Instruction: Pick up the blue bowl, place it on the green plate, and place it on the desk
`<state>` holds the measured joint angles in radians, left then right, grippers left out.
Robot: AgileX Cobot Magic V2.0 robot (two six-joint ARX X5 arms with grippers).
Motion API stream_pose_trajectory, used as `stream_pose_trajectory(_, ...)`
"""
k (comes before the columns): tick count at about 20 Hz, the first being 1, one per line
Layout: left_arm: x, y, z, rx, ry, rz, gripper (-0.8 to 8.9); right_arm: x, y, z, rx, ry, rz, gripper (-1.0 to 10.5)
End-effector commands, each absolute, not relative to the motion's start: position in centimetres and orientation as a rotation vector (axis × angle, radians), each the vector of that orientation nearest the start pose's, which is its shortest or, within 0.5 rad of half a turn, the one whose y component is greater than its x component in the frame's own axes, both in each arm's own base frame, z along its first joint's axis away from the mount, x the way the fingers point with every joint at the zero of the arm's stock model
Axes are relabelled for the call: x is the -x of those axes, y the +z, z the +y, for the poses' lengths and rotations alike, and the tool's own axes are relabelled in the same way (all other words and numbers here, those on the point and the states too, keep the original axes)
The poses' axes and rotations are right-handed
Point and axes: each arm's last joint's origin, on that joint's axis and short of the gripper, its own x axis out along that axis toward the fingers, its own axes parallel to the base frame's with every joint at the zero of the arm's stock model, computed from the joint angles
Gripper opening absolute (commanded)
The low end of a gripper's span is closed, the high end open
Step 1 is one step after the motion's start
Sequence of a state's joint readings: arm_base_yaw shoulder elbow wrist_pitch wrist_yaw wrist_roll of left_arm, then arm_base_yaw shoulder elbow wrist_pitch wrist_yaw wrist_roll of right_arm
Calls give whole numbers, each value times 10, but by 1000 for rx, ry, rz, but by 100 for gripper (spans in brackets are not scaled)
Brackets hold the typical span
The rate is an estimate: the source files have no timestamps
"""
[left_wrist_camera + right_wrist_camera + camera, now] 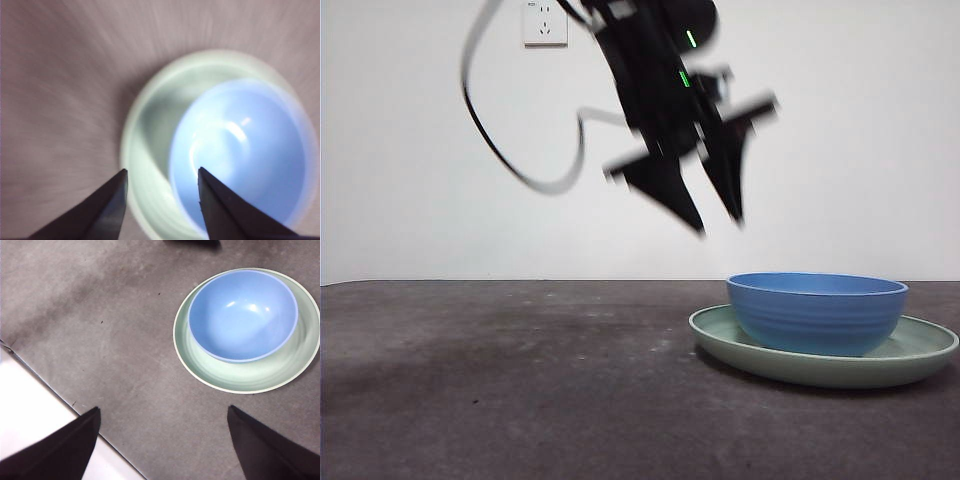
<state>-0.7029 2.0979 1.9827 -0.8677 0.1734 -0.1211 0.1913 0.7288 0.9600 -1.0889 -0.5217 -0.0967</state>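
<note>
Blue bowl [817, 312] sits in the green plate [920, 352], off-centre toward one rim, nothing gripping it. Plate rests on the surface [500, 380].

Left gripper [718, 222] is in the air above and just to the side of the bowl, jaws apart, empty (frame is motion-blurred, so exact pose is soft). Its wrist view looks straight down at bowl [240, 155] and plate [150, 150].

Right gripper [162, 440] waits well apart, jaws wide, empty.

My read: bowl-on-plate step looks done; nothing is left to place. Next move takes the left gripper up and away, leaving the bowl on the plate.
</note>
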Motion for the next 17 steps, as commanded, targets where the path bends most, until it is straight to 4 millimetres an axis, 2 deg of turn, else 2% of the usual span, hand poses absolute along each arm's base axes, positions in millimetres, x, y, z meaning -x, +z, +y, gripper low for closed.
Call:
stream_pose_trajectory(1,-335,338,-277,-122,-749,887,229,-104,329,35,-61,706,817,408)
stream_pose_trajectory(4,-318,389,-240,-100,-737,768,228,-104,329,35,-59,702,817,408)
stream_pose_trajectory(6,-304,411,-218,-108,-729,731,227,-105,329,35,-56,695,817,408)
stream_pose_trajectory(8,-290,421,-202,-125,-728,722,226,-105,329,35,-48,678,818,408)
stream_pose_trajectory(11,-269,413,-185,-131,-736,739,226,-105,328,35,-48,678,819,408)
stream_pose_trajectory(13,-253,397,-175,-129,-764,759,226,-105,328,35,-48,678,819,408)
stream_pose_trajectory(17,-215,368,-156,-93,-942,772,226,-105,328,35,-48,679,819,408)
